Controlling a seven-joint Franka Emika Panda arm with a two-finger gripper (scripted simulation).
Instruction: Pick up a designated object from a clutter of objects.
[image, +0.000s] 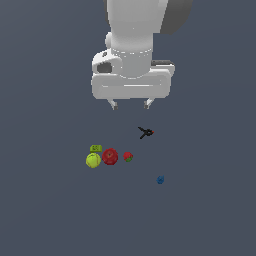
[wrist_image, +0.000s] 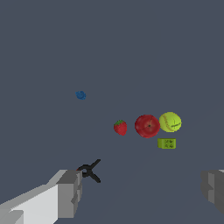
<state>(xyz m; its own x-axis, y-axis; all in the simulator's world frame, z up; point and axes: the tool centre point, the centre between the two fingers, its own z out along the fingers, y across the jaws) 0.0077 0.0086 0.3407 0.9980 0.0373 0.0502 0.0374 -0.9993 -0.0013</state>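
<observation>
The designated object, a small black clamp (image: 145, 132) with splayed handles and a red-orange tip, lies on the dark surface. In the wrist view the clamp (wrist_image: 90, 170) shows just beside one finger (wrist_image: 70, 192), partly hidden by it. My gripper (image: 131, 105) hangs open above the surface, apart from the clamp, with nothing between its fingers. The rest of the clutter sits nearby: a red apple (image: 110, 156), a yellow-green ball (image: 93, 160), a green block (image: 96, 148), a small red-green fruit (image: 128, 156) and a blue lump (image: 160, 179).
The apple (wrist_image: 147, 126), ball (wrist_image: 170, 122), block (wrist_image: 166, 143) and fruit (wrist_image: 120, 127) form a tight group to the exterior view's left of the clamp. The blue lump (wrist_image: 80, 95) lies alone toward the exterior view's right.
</observation>
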